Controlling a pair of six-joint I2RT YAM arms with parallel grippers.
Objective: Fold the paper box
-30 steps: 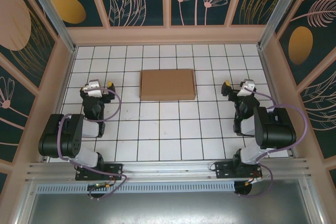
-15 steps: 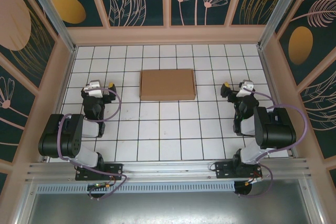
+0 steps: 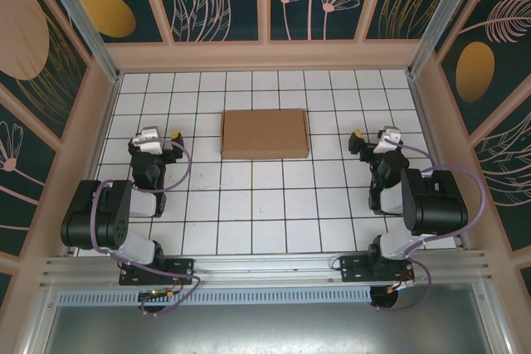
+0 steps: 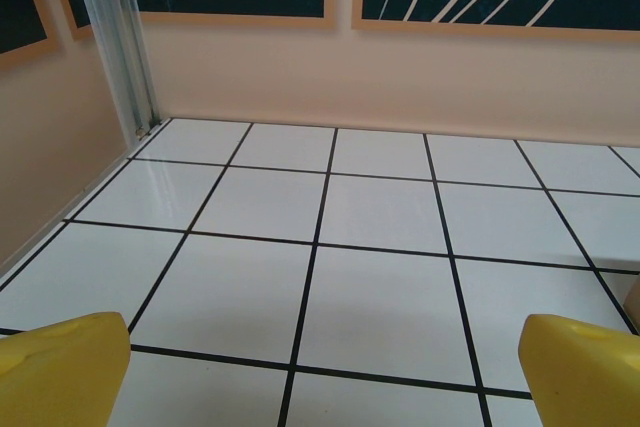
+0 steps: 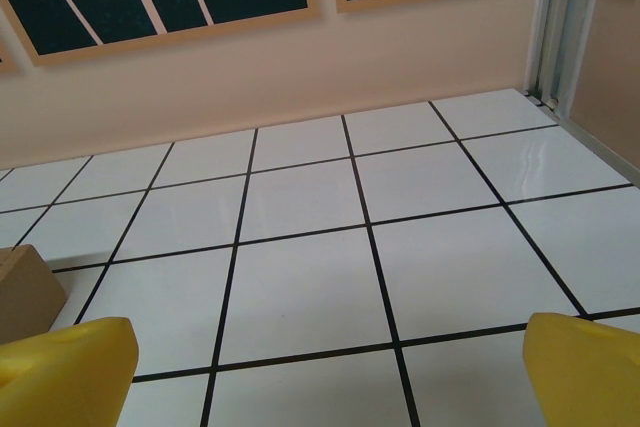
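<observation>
At table's left side, left gripper (image 4: 320, 375): yellow fingers (image 4: 60, 367) spread wide, empty
right gripper (image 5: 325, 369): fingers (image 5: 65, 362) spread wide, empty
paper box (image 3: 265, 133): flat on tiles, between arms, untouched

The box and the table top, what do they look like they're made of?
The box: likely cardboard, plain matte brown, no sheen. The table top: glossy white with black grid lines, showing soft reflections; ceramic tile or a printed laminate, I cannot tell which.
</observation>
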